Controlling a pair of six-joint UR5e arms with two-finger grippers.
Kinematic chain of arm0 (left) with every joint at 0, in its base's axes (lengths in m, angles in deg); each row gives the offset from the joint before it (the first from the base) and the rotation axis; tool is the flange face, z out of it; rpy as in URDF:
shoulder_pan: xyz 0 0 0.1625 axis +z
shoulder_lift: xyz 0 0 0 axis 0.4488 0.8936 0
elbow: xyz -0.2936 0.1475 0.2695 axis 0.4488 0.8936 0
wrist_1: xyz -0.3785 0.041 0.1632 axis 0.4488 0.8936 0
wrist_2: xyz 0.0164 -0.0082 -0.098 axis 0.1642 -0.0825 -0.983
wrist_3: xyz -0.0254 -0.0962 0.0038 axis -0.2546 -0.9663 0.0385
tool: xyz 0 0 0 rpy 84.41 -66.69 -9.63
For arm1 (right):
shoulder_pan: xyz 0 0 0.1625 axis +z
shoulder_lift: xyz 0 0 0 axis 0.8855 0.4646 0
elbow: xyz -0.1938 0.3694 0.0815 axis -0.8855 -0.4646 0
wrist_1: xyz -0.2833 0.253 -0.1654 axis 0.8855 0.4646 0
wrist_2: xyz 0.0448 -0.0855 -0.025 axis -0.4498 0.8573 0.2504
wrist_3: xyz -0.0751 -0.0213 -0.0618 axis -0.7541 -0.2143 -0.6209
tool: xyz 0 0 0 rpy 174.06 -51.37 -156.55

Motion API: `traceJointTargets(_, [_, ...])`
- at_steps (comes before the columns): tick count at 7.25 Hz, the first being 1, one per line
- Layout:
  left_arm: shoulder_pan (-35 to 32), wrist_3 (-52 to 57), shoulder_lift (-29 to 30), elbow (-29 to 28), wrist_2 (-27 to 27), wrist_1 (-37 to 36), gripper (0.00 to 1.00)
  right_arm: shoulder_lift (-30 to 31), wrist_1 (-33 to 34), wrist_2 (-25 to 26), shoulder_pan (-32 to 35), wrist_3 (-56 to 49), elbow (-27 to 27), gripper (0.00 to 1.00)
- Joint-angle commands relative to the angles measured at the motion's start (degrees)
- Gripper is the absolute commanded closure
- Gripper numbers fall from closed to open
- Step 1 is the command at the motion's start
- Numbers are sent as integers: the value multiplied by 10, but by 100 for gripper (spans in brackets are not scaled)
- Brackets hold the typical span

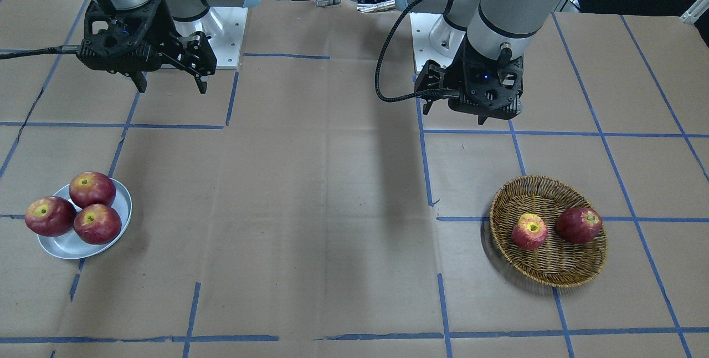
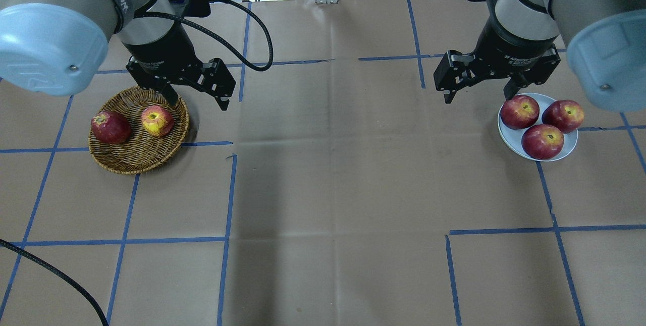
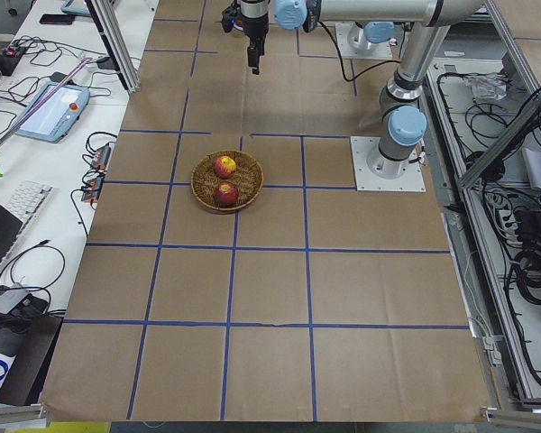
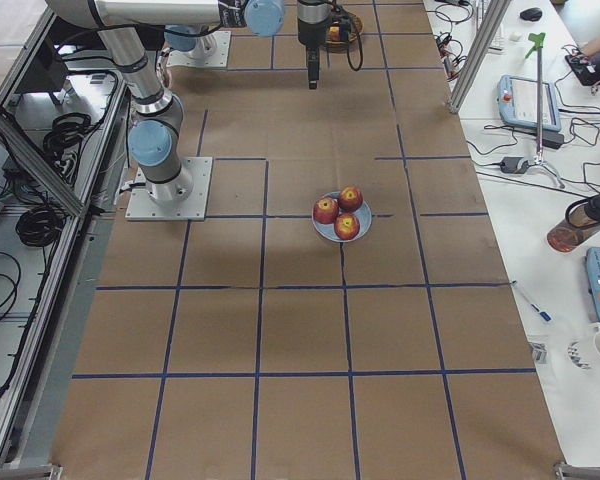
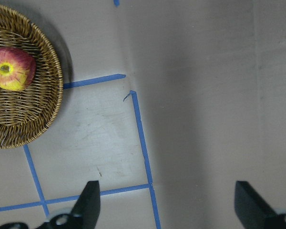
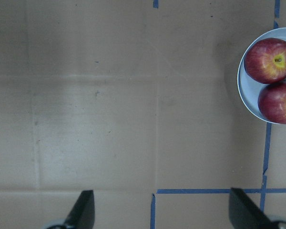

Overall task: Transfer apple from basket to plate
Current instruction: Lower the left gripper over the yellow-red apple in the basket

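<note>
Wicker and tan-brown, the basket [image 2: 132, 163] sits on the left of the brown paper-covered table [image 2: 328, 189] in the overhead view. Inside it lies the pale, yellow-streaked apple [image 2: 157, 120], stem hollow upward, on the basket's right half. A darker red apple [image 2: 111, 127] lies just beside it on the left, apart from it. The left gripper [image 2: 198, 101] hangs above the table by the basket's right rim, its fingers spread wide with nothing between them. Far across on the right, the pale plate [image 2: 506, 137] carries three dark red apples [image 2: 542, 142] crowded together. The right gripper [image 2: 480, 95] hangs above the table just left of the plate, its fingers likewise spread wide and empty.
</note>
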Motion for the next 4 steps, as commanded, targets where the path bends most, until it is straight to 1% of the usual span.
traceJointTargets(1, [45, 49, 12, 12, 3, -3, 1, 0, 0, 0, 0, 0, 0, 0])
traceJointTargets(2, [86, 107, 27, 23, 3, -25, 1, 0, 0, -1, 0, 0, 0, 0])
traceJointTargets(3, [118, 164, 54, 30, 9, -82, 1, 0, 0, 0, 1, 0, 0, 0])
traceJointTargets(4, [145, 199, 90, 30, 30, -122, 1, 0, 0, 0, 1, 0, 0, 0])
